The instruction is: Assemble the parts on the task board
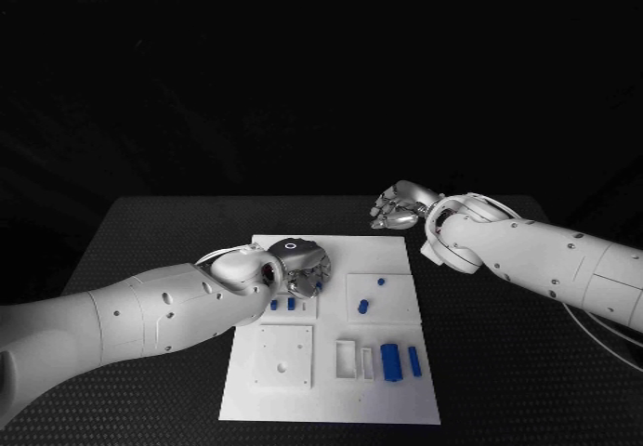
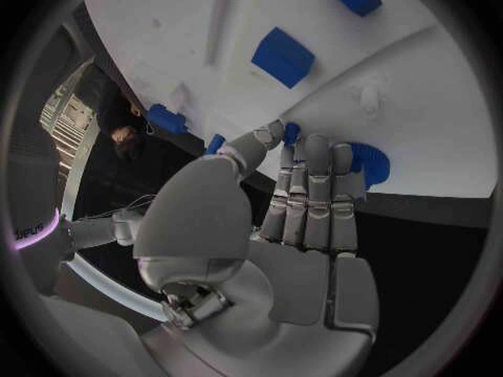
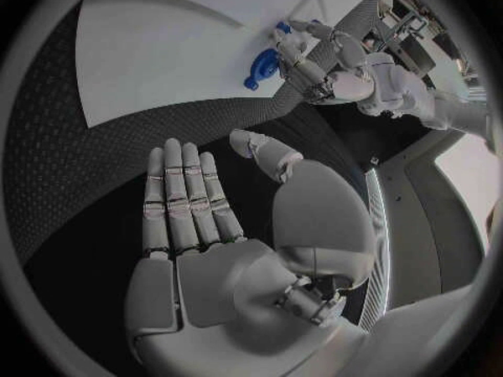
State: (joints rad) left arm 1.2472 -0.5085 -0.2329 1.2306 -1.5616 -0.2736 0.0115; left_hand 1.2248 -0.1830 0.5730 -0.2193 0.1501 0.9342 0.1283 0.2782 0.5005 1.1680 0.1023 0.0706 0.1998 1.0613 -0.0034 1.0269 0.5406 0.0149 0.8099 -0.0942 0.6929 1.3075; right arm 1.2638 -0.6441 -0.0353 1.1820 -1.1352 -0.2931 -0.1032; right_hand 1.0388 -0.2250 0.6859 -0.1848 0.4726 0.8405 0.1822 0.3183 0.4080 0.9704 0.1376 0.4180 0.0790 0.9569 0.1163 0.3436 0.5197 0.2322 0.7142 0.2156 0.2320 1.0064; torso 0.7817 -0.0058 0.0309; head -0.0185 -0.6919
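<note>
The left hand (image 1: 303, 263), fingers straight and together, reaches for blue parts (image 1: 282, 303) near the board's (image 1: 302, 409) left edge and must next pinch one, while the right hand (image 1: 402, 206) hovers off the far edge, fingers flat and empty.

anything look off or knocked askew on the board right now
Nothing stands out. The task board lies flat on the table, and the blue parts lie on it or stand in it. The left hand is over the board's far left part; the right hand hovers open past it.

This looks like a robotics lab or test bench. A black table (image 1: 161, 223) with a textured mat-like top stands against a dark backdrop, and a white task board (image 1: 402, 390) with moulded recesses and small blue parts (image 1: 390, 361) lies on it.
</note>
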